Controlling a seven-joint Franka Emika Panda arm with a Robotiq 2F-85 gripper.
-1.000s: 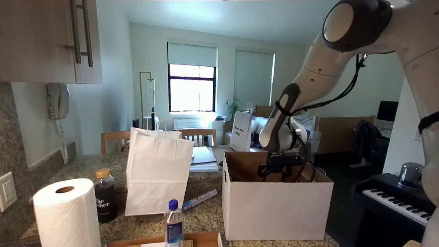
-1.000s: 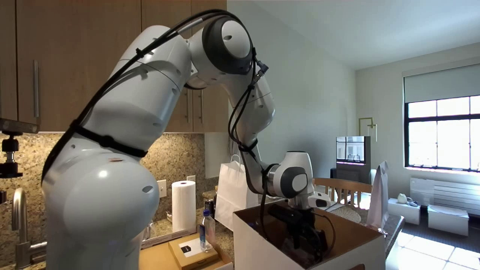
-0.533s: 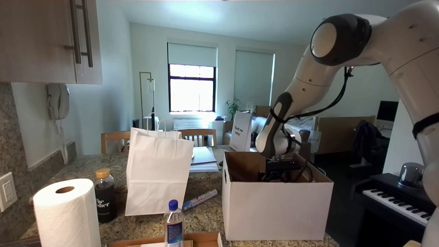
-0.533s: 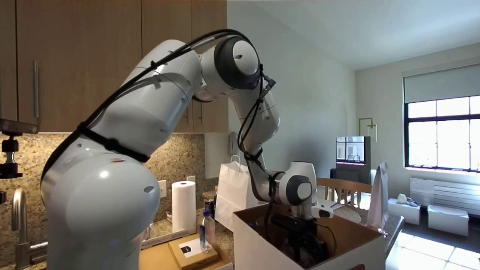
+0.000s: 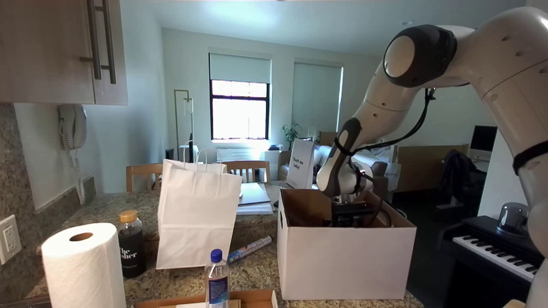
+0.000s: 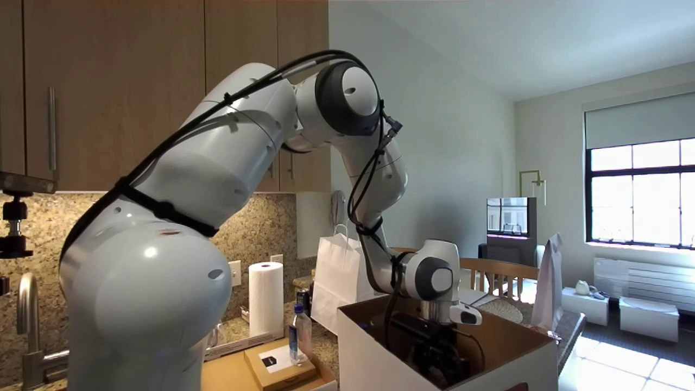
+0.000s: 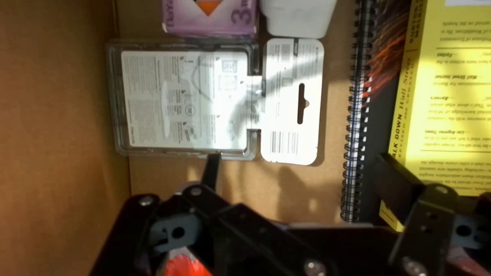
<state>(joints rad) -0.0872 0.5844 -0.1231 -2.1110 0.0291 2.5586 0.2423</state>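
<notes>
In the wrist view, the gripper (image 7: 299, 156) is hovering inside the box (image 7: 57, 115), jaws apart, near package (image 7: 184, 99) (left) and book (image 7: 452, 130) (right), apparently grasping nothing yet.

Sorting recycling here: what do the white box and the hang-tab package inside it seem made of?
White box: probably cardboard; matte white outside, plain brown inside. Hang-tab package: apparently clear, glossy plastic, see-through along its edges, around a printed card, likely paper.
</notes>
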